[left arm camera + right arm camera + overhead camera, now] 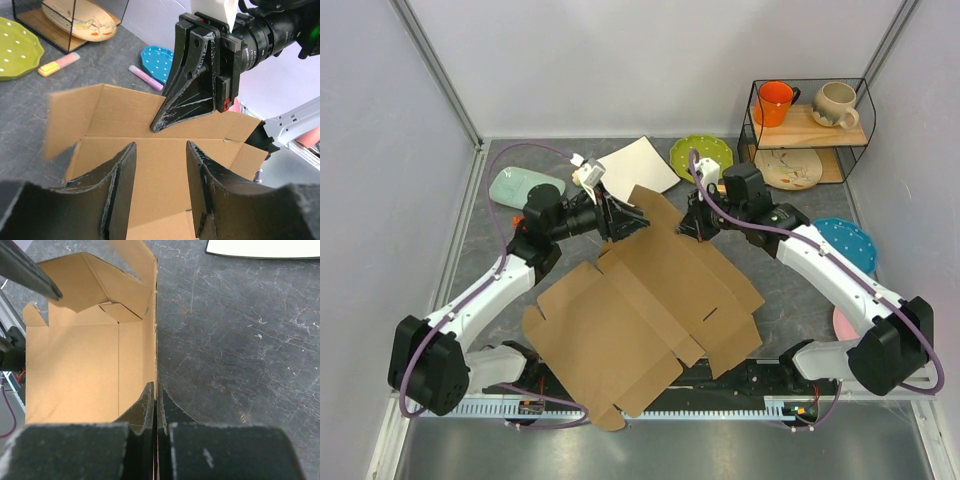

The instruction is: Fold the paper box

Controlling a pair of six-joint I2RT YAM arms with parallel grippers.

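Box: is lying open in the middle of the table, with its far flap standing up.
Right gripper: is pinching the raised flap's edge.
Left gripper: is hanging over the box, fingers apart, holding nothing.

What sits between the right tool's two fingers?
An upright wall of the paper box, pinched by the right tool; the right wrist view shows it.

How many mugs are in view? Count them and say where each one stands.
2. The orange mug stands at the left of the wire rack's top shelf; the cream mug stands at its right. More could be hidden behind the arms or cardboard.
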